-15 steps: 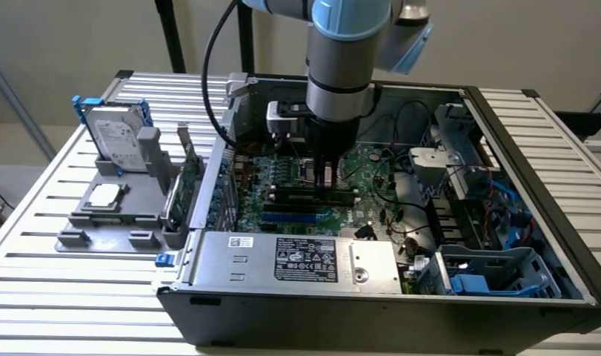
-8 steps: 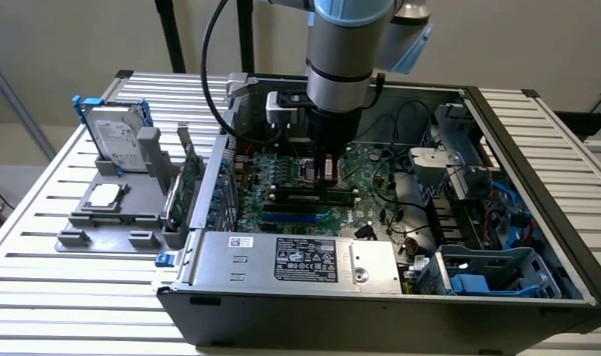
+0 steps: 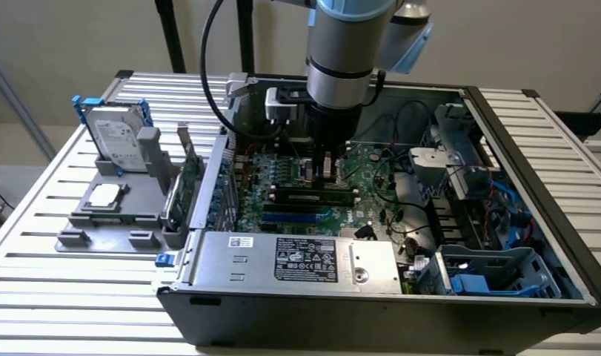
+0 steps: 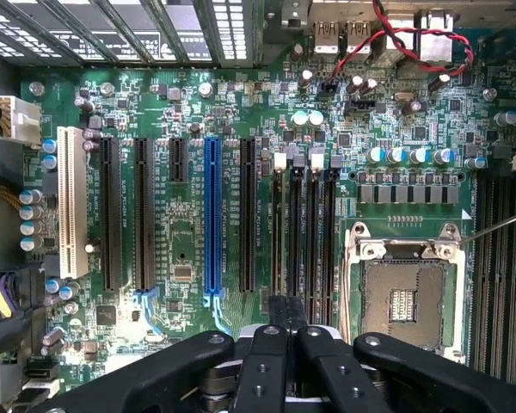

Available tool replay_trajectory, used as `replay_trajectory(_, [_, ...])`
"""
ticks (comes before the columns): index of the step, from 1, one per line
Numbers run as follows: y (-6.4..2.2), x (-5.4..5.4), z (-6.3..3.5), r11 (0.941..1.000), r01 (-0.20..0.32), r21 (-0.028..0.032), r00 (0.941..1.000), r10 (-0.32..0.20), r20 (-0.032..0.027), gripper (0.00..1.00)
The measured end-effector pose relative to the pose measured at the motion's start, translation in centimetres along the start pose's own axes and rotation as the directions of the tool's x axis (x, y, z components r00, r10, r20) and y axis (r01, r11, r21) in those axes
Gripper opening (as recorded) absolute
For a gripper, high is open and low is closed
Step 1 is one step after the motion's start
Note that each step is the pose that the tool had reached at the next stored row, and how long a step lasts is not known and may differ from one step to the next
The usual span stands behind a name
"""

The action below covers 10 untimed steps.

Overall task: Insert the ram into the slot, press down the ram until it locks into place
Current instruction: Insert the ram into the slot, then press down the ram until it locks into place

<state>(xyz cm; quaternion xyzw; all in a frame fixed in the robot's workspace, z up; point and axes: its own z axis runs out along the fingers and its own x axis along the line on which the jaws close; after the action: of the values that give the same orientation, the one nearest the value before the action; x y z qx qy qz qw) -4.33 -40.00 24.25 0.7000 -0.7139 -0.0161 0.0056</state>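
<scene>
The gripper hovers, fingers together and empty, directly above the ram (apparently seated in its slot); locking unconfirmed.

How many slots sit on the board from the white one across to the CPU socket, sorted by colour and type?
white slot: 1
blue slot: 1
black card slots: 4 (three long, one short)
black memory slots: 4 (narrow, side by side next to the socket)
Total: 10
</scene>
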Motion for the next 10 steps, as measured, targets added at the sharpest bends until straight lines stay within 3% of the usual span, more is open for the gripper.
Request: replay_trajectory(10, [0.00, 0.00, -0.01, 1.0000, 0.000, 0.0001, 1.0000, 0.000, 0.0023, 0.11])
